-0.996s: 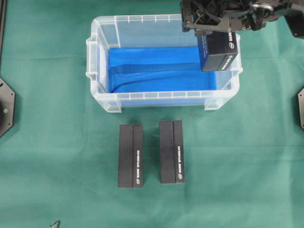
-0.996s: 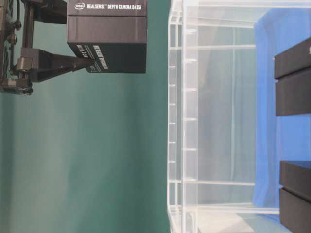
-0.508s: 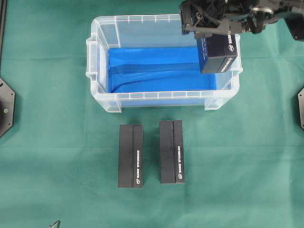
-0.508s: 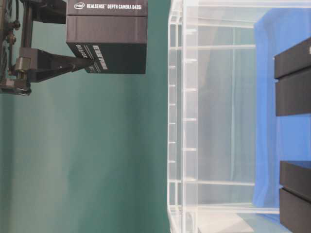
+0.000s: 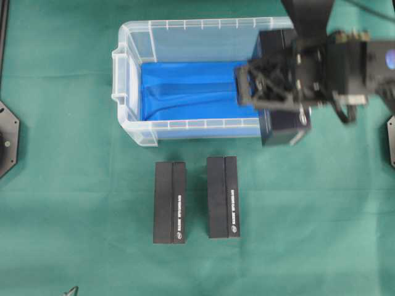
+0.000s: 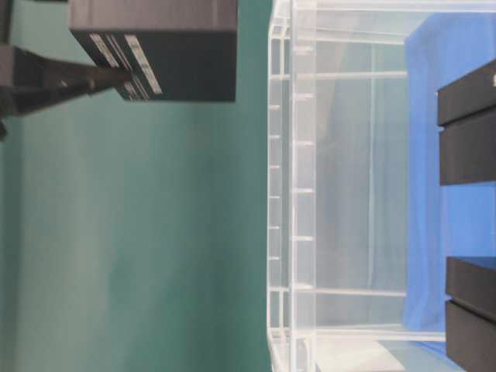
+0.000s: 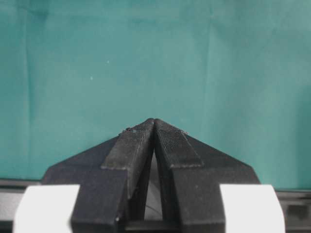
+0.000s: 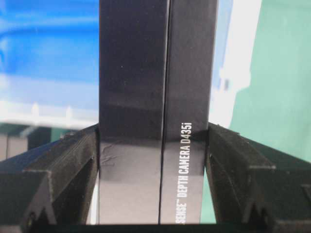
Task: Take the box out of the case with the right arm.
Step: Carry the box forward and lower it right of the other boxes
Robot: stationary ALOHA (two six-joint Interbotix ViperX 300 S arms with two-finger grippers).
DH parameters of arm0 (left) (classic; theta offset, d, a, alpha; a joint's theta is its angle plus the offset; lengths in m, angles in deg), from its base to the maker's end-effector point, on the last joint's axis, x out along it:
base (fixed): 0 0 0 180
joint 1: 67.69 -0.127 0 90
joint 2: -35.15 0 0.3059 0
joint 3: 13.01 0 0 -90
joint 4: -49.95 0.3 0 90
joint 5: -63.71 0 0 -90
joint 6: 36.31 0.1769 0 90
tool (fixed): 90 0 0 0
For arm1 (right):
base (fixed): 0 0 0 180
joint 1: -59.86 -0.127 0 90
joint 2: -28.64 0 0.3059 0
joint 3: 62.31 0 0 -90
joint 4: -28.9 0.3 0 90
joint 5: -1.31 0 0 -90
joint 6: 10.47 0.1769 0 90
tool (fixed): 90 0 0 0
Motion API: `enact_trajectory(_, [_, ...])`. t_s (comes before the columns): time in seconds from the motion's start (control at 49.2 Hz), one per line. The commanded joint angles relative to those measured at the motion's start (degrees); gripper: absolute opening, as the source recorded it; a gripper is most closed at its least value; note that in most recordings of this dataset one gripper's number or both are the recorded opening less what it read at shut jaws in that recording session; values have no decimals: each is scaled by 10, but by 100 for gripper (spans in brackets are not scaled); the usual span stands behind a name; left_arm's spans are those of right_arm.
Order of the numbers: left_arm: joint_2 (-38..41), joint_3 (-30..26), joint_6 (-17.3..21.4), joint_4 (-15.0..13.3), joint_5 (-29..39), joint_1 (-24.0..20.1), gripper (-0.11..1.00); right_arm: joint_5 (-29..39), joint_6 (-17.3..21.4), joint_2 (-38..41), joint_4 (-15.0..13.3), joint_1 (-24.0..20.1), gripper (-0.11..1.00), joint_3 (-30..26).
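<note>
1. Overhead view: the right gripper (image 5: 271,86) carries the black depth-camera box (image 5: 285,128) above the near right corner of the clear case (image 5: 185,31), whose blue lining (image 5: 185,92) lies bare. Two matching boxes (image 5: 170,202) (image 5: 223,197) rest on the green cloth (image 5: 74,203).
2. Table-level view: the box (image 6: 167,46) hangs well above the case rim (image 6: 280,186).
3. Left wrist view: the left gripper (image 7: 154,127) is closed on nothing.
4. Right wrist view: fingers (image 8: 73,150) clamp the box (image 8: 155,97) on both sides. Step judged: carrying out; next, lower onto cloth beside the others, then release.
</note>
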Motion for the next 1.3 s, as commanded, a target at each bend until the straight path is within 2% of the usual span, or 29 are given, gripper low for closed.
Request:
enact_trajectory(0.0, [4,-6,0,2,-3,2,2,16,32,-13,-4,-40,66,-16])
enact_trajectory(0.264, [4,-6,0,2,-3,2,2,27,160,-8,-4,-147,66,-18])
enact_trajectory(0.427, [4,-6,1,2,-3,2,2,38,205,3,2,-192,66,-33])
enact_trajectory(0.61, [3,-6,1,2,-2,2,2,54,209,15,8,-201,66,-51])
enact_trajectory(1.28, [3,-6,1,3,-2,2,2,60,208,16,6,-199,66,-51])
